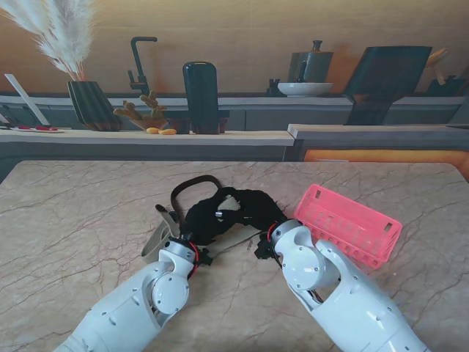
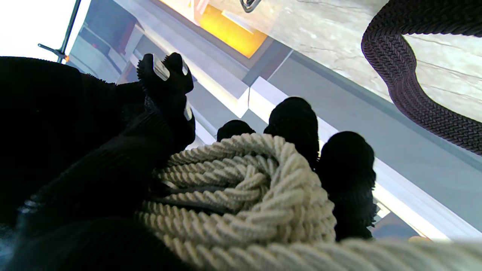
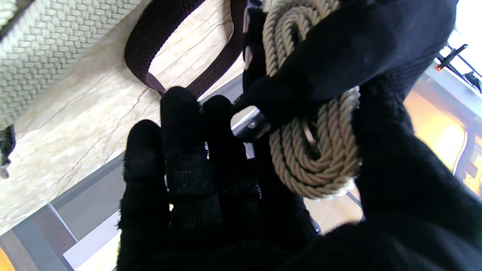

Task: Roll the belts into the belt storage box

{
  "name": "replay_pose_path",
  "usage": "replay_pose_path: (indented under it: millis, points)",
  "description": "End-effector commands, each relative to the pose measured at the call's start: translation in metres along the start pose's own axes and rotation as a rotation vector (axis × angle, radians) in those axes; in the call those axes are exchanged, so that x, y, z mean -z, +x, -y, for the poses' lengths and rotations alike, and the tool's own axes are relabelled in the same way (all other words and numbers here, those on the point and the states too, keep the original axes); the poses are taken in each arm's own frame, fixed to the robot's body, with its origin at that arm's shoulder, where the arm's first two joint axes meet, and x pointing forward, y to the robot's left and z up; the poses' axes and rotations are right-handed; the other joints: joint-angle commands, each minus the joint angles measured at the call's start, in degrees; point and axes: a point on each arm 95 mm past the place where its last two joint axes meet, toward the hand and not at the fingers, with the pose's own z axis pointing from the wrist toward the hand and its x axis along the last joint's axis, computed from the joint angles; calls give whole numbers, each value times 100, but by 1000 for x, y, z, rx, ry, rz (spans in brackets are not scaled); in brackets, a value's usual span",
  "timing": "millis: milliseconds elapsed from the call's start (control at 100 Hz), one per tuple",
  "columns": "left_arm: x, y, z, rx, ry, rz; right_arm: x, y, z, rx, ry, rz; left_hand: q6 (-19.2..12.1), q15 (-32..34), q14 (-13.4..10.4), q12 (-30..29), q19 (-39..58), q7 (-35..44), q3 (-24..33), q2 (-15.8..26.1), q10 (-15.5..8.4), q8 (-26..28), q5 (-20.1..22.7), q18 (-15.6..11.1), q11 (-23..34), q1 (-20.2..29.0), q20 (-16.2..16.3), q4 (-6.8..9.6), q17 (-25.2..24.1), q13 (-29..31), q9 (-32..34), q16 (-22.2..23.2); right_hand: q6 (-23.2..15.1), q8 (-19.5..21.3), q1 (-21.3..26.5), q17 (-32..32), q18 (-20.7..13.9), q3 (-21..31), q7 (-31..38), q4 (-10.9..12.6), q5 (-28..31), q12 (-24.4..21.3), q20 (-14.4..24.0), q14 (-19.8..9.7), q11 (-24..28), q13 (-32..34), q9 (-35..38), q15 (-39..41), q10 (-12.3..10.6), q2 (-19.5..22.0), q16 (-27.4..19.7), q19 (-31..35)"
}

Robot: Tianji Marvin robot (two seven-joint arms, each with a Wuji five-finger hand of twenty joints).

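L hand (image 1: 201,220) & R hand (image 1: 253,209) meet mid-table, both at the coiled cream belt (image 2: 241,188), L opening & R closing. Pink belt storage box (image 1: 348,224) sits just R of R hand. Dark woven belt (image 1: 192,187) loops on the table (image 1: 73,220) just beyond the hands.

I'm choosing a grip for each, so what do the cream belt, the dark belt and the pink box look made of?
Cream belt: flat woven webbing, probably cotton, matte; woven strands show.
Dark belt: flat woven webbing, matte; herringbone weave shows.
Pink box: seemingly rigid plastic, slightly glossy; slotted lattice walls.
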Motion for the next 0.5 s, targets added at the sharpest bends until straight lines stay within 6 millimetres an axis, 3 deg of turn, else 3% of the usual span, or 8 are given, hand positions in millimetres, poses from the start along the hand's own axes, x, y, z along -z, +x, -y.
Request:
replay_pose_path:
  millis: [0,90,240,490]
  points:
    - [0,3,0,-1,6,-18,5,-1,-2,-19,-8,13,-158,-132,-58,-222,-295,-328,143,-26,-128,-136,-341,33,-590,-210,168,110,-507,-282,-596,159,-1154,96,1236,43,-153,1408,1009,157,435,50,-26,-106,186,199,191,227,-14,410,127,271]
    - [0,1,1,-9,9,-24,11,-1,-9,-66,-36,28,-238,-599,-32,-702,-856,-439,7,-14,38,-205,-472,-13,-1535,-321,289,102,-1157,-996,-1327,149,-1159,186,1234,13,-272,1419,1027,136,422,174,-5,-126,406,152,137,571,52,475,304,386]
    - [0,1,2,-6,17,-26,22,-4,-23,-165,-69,49,-340,-1726,79,-1337,-1855,-485,-103,12,226,-249,-626,84,-2483,-356,331,111,-2247,-2270,-2321,-5,-1202,711,1386,-35,-452,1238,1162,170,97,540,66,-220,1034,1,-207,1290,204,812,708,490]
    - [0,2,1,-1,20,-35,39,-9,-38,-333,-134,35,-461,-2899,24,-1811,-2439,-440,-192,163,321,-221,-723,40,-3135,-268,306,124,-2902,-3483,-3229,-380,-1373,817,1389,16,-548,1039,1216,183,-5,642,173,-371,1196,3,-277,1588,135,951,878,629]
